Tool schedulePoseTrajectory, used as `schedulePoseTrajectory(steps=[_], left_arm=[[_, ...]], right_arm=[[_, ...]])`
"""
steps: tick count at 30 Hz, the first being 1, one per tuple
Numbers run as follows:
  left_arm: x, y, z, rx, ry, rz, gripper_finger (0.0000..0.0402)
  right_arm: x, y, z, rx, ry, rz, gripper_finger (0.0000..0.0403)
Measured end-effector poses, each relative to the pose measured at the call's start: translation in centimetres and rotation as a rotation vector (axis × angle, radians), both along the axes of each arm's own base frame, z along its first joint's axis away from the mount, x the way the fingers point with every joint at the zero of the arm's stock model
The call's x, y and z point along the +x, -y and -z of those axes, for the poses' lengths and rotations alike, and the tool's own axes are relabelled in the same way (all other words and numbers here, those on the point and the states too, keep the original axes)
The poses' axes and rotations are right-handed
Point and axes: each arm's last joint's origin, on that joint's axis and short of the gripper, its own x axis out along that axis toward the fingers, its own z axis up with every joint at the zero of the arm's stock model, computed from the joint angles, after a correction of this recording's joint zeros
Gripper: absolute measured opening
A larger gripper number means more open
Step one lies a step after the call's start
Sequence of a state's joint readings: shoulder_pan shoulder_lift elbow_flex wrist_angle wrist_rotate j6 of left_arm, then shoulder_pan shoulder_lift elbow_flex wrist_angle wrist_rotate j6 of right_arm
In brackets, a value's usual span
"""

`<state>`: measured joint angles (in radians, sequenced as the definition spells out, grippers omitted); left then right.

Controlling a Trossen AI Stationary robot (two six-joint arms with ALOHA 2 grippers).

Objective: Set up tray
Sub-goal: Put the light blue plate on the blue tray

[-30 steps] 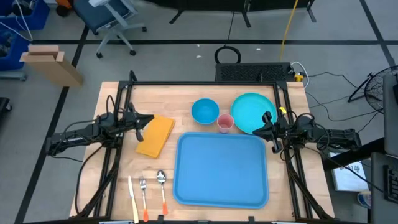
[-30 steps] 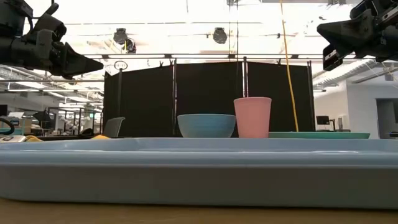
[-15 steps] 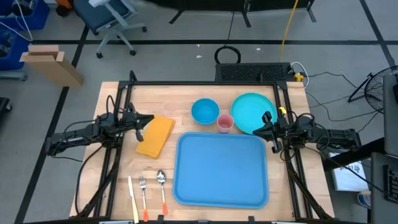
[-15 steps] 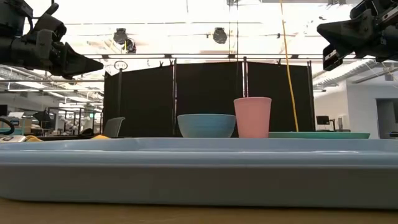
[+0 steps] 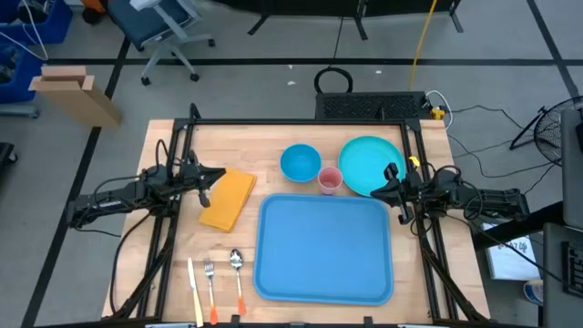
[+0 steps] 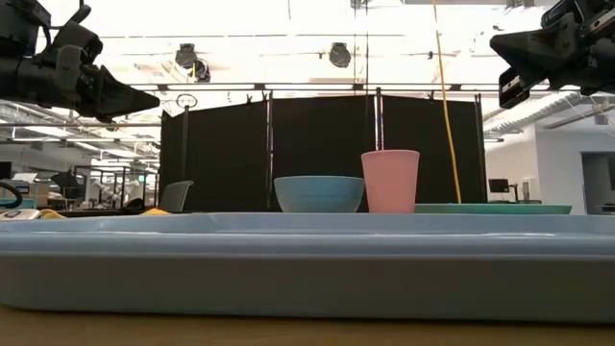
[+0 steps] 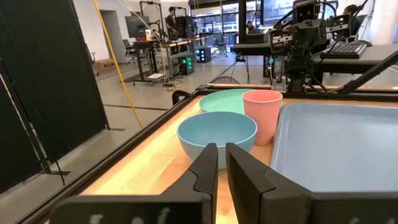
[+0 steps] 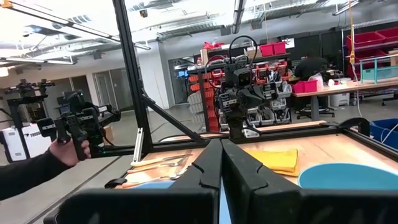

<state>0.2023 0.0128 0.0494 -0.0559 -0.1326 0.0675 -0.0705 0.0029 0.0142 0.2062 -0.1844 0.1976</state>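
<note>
1. Tray (image 5: pixel 324 248) lying flat at table centre-front, nothing resting on it.
2. Left gripper (image 5: pixel 213 177) hovering at 10 o'clock of tray, above edge of yellow cloth (image 5: pixel 228 198); fingers (image 7: pixel 205 167) pressed nearly together, clamping nothing.
3. Right gripper (image 5: pixel 389 183) hanging at 2 o'clock of tray, over rim of turquoise plate (image 5: pixel 367 160); fingers (image 8: pixel 209 163) closed together, carrying nothing.
4. Blue bowl (image 5: pixel 300 162) and pink cup (image 5: pixel 329 179) sitting at 12 o'clock, just beyond tray.
5. Cutlery (image 5: pixel 214 282) lying at 8 o'clock.
</note>
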Motion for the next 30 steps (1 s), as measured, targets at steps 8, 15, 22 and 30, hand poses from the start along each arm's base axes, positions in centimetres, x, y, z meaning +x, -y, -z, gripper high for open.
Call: schedulePoseTrajectory(steps=[8, 15, 22, 30], left_arm=[[0.0, 0.0, -0.3, -0.141, 0.083, 0.000, 0.0037], [0.0, 0.0, -0.5, -0.162, 0.110, 0.003, 0.0037], [-0.1, -0.2, -0.6, -0.079, 0.099, -0.057, 0.0037], [-0.1, -0.3, -0.4, -0.038, 0.061, -0.095, 0.0037]], right_arm=[[0.0, 0.0, -0.1, 0.000, 0.008, 0.000, 0.0000], [-0.2, 0.3, -0.9, 0.000, 0.094, 0.095, 0.0000], [0.0, 1.6, -0.5, 0.076, -0.070, 0.551, 0.0000], [-1.7, 2.9, -9.0, 0.127, -0.278, 1.033, 0.0000]])
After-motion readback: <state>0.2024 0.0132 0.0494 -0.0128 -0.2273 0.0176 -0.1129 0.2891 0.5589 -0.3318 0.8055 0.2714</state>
